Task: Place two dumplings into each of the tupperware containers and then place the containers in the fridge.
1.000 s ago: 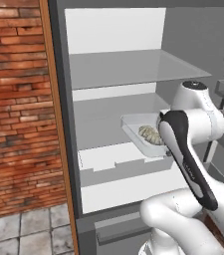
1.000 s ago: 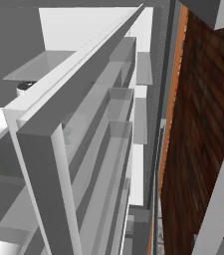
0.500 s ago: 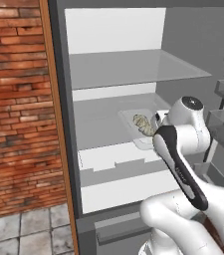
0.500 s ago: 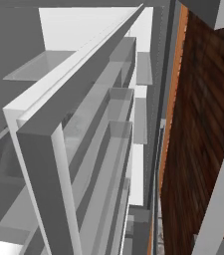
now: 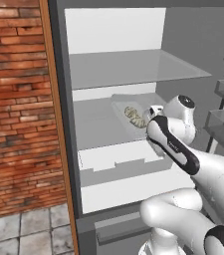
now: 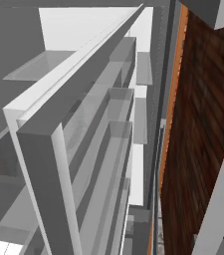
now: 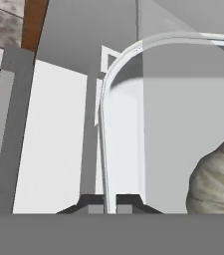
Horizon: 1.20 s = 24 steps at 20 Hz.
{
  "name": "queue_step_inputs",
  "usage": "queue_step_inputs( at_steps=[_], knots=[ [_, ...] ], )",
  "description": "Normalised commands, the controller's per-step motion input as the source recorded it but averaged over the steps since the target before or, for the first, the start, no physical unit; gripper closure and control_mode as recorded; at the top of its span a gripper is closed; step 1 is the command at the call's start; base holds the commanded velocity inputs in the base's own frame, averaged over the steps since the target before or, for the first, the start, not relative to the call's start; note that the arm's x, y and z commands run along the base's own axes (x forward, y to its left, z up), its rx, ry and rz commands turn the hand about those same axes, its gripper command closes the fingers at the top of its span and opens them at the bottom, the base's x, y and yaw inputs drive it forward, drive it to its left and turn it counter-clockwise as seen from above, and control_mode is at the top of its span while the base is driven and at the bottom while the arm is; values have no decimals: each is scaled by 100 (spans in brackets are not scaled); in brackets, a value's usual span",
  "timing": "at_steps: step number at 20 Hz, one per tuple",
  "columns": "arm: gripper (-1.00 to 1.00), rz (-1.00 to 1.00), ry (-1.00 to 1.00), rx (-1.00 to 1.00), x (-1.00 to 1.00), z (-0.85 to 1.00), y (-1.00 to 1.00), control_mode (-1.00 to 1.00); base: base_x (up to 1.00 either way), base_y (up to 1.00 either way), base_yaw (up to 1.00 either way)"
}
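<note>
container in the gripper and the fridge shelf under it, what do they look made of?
Tupperware container: thin see-through plastic, glossy; the fridge shows through its wall. Fridge shelf: probably clear glass, smooth; the white drawer below shows through faintly. All rendered, so hedged.

In the left base view the arm's wrist covers the near right corner of the tupperware container (image 5: 128,105) on the fridge's middle shelf (image 5: 96,124), hiding the pincer. The dumplings (image 5: 134,116) blur into one lump there. In the hand view a dumpling (image 7: 218,180) is cut off by the right edge.
</note>
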Motion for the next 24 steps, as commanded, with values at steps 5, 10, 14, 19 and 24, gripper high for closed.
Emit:
queue_step_inputs(
  at_steps=[5,10,14,19,24],
  knots=[
    [100,4,0,0,35,-26,23,-100,0,0,0],
    [100,0,-5,0,9,-40,23,-100,0,0,0],
    [100,0,-7,0,11,-33,16,-100,0,0,0],
    [100,0,-5,0,39,-14,4,-100,0,0,0],
    [100,0,-2,0,48,0,0,-100,0,0,0]
  ],
)
